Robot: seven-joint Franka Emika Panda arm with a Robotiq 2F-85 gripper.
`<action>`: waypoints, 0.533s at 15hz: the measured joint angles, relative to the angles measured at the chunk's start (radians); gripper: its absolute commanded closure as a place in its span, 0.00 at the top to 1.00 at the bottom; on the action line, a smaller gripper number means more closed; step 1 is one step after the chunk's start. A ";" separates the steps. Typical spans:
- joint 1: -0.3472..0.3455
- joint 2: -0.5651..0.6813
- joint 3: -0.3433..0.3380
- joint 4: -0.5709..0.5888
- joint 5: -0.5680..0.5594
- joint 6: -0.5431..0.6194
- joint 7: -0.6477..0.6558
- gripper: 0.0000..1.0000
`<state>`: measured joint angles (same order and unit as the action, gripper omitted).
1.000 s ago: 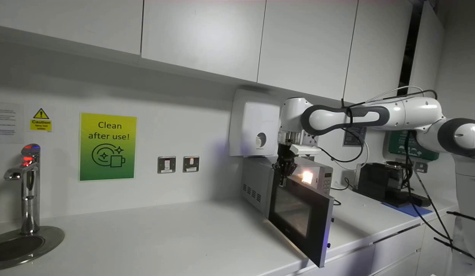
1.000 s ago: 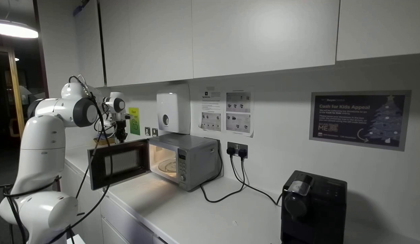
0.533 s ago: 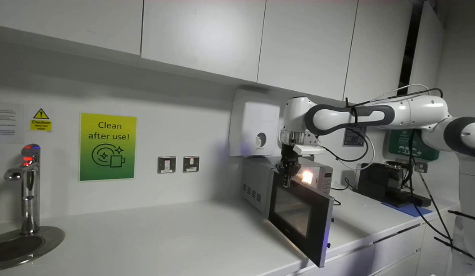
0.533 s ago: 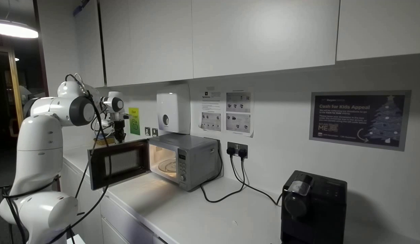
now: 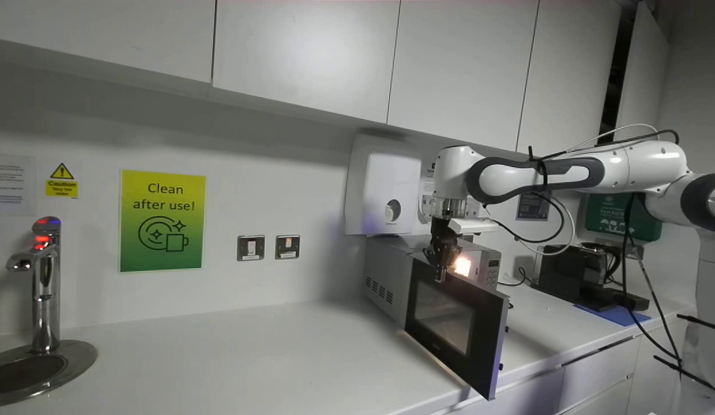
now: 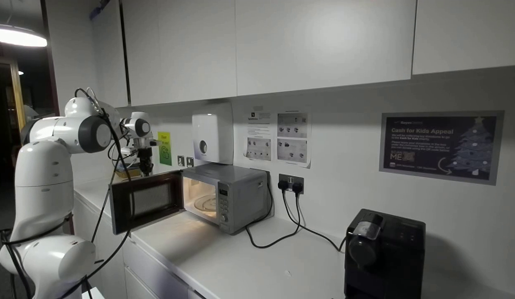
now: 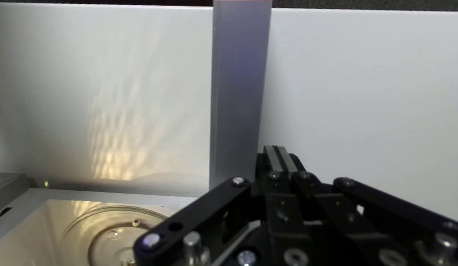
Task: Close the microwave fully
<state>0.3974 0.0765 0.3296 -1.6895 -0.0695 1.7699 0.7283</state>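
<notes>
The silver-grey microwave (image 6: 245, 199) sits on the counter, its lit cavity exposed and a glass turntable (image 7: 122, 236) visible inside. Its black door (image 5: 487, 340) is swung well out from the body, past the counter's front edge. My gripper (image 5: 441, 276) points down at the top of the door's outer face, the side away from the cavity. In the wrist view the gripper (image 7: 280, 159) is shut with nothing between its pads, close against the outer side of the grey door edge (image 7: 238, 85). Exact contact is hard to make out. In an exterior view the door (image 6: 120, 203) hides the fingertips.
A white dispenser (image 5: 383, 184) hangs on the wall above the microwave, beneath wall cabinets (image 6: 320, 45). A black coffee machine (image 6: 386, 257) and plugged-in cables (image 6: 299, 224) are farther along the counter. A tap (image 5: 43, 288) stands at the opposite end.
The arm and gripper have shifted along the door's outer side, toward its free edge. The door has swung slightly inward in the last half second. The gripper has stayed shut.
</notes>
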 measured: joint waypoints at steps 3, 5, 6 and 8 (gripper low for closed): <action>-0.008 -0.021 0.000 -0.022 0.001 0.000 0.006 0.00; -0.011 -0.034 -0.001 -0.034 0.001 0.000 0.008 0.00; -0.013 -0.040 -0.001 -0.041 0.001 0.000 0.009 0.00; -0.017 -0.050 -0.001 -0.052 0.001 0.000 0.009 0.00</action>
<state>0.3806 0.0265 0.3281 -1.7412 -0.0683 1.7697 0.7376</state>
